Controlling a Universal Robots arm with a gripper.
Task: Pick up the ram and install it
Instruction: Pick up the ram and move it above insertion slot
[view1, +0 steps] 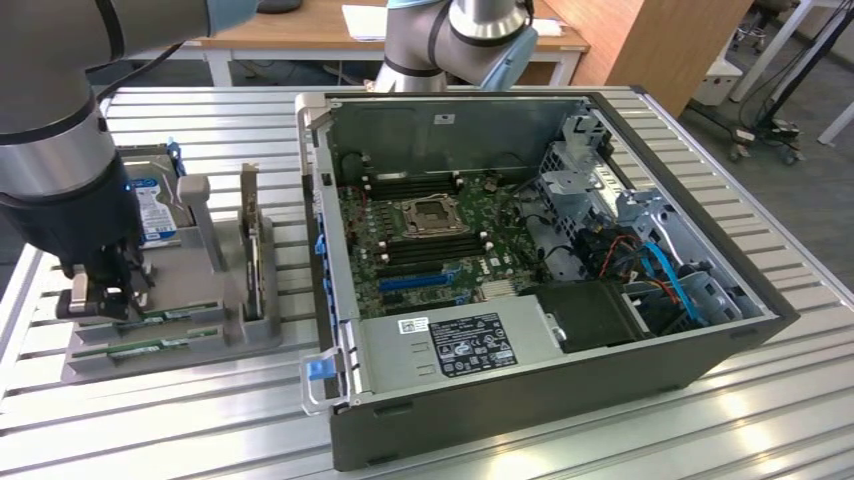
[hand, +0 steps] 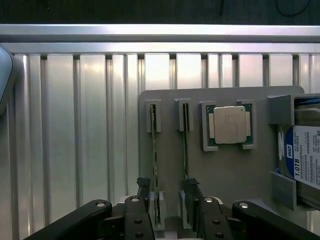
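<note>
The arm (view1: 60, 150) is reaching straight down at the exterior view's left, its gripper (view1: 104, 300) pointing downward with its fingers (hand: 144, 192) standing apart.

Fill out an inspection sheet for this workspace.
Surface: slatted metal table.
Job's things: two ram sticks standing on edge in a grey holder; open computer case beside the holder.
Clutter: hard drive, processor chip and expansion card, all in the holder.
Grippers: gripper open, close over the ram sticks.
Cables: blue and orange cables inside the case.
Surroundings: wooden desk behind the table.
</note>
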